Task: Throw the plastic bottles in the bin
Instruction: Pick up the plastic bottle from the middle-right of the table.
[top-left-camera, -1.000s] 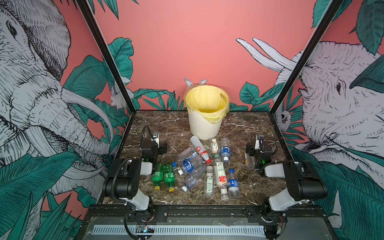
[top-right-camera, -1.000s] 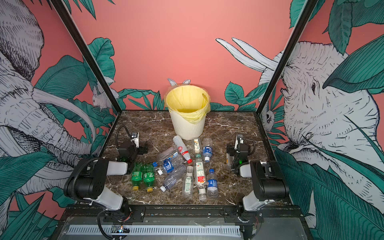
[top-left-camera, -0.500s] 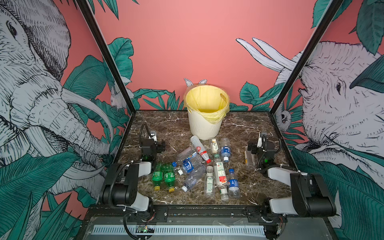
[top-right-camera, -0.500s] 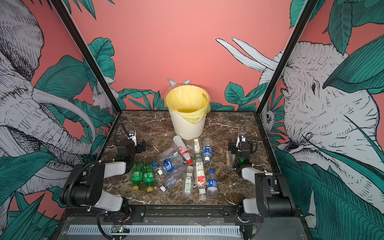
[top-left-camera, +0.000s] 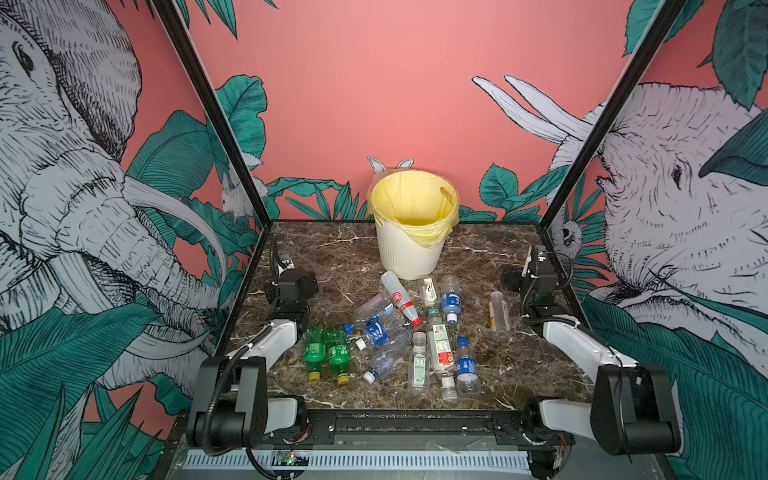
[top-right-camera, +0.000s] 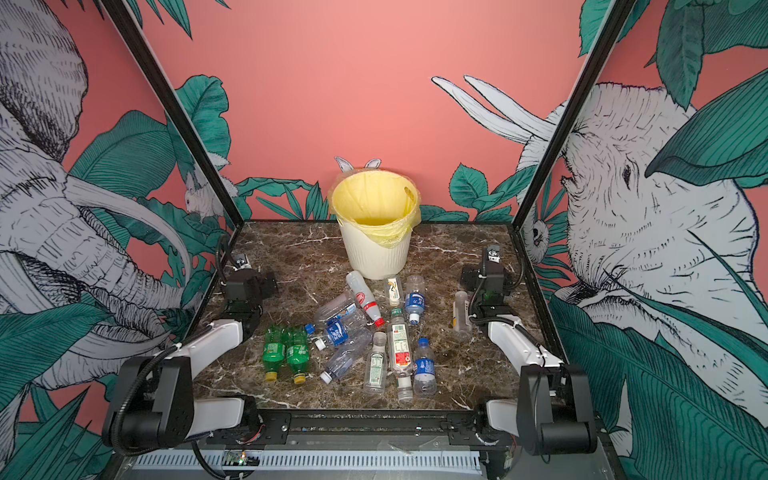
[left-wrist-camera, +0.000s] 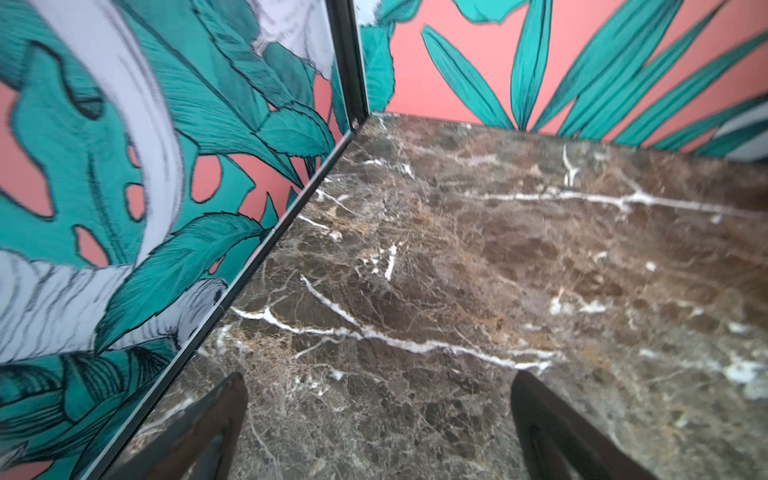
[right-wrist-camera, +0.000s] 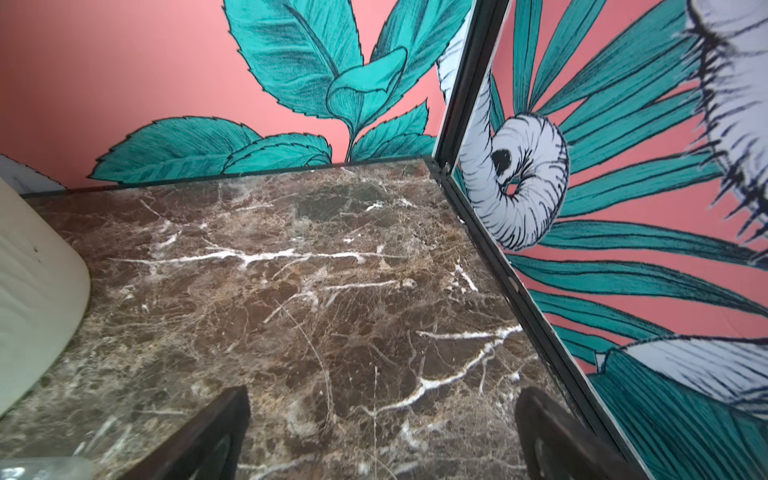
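The left gripper and right gripper stood wide and empty, bottles lying between them, near the bin.

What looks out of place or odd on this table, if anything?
The plastic bottles lie scattered on their sides on the table before the upright bin, some overlapping. One clear bottle lies apart, beside the right arm. No spill shows.
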